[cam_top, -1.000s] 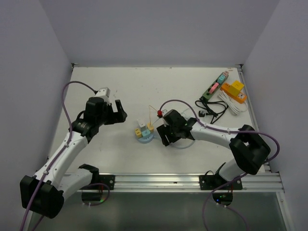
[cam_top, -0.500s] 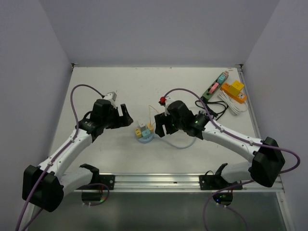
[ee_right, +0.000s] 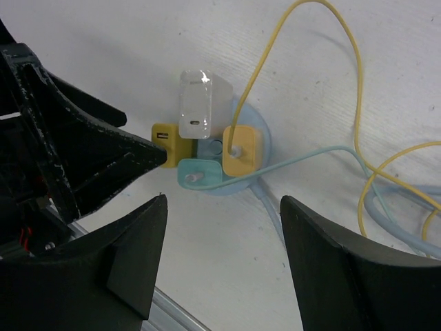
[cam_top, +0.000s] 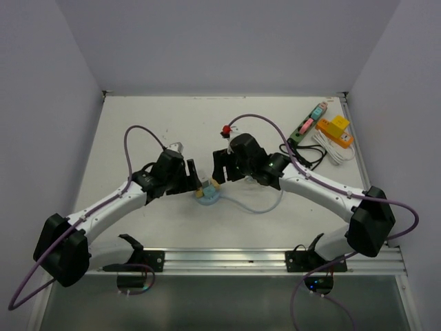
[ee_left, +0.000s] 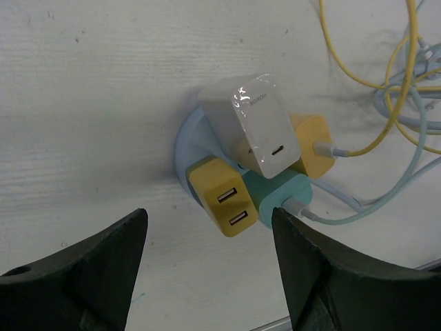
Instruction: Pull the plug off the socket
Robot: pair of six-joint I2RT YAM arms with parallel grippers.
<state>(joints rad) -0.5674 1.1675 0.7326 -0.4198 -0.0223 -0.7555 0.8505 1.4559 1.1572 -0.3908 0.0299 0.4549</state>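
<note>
A round light-blue socket point(cam_top: 207, 198) lies mid-table and carries a white plug point(ee_left: 251, 124), a yellow USB plug point(ee_left: 224, 196), a teal plug point(ee_left: 282, 193) with a pale blue cable, and a second yellow plug point(ee_left: 313, 141) with a yellow cable. My left gripper point(ee_left: 208, 215) hovers open just left of the socket, its fingers point(ee_left: 103, 269) wide on either side of the yellow USB plug and touching nothing. From the right, my right gripper point(ee_right: 224, 201) hangs open above the socket point(ee_right: 258, 138), holding nothing. The left gripper's black fingers point(ee_right: 103, 158) show in the right wrist view beside the yellow USB plug point(ee_right: 165, 141).
Yellow and pale blue cables point(ee_left: 400, 89) trail from the socket toward the right. At the back right lie a green power strip point(cam_top: 308, 123), an orange box point(cam_top: 335, 129), a white cable bundle point(cam_top: 332, 148) and a black cable point(cam_top: 303, 157). An aluminium rail point(cam_top: 275, 258) runs along the near edge.
Both arms have closed in on the socket, the left from the left, the right swinging up and over from the right. The left jaws have narrowed a little.
</note>
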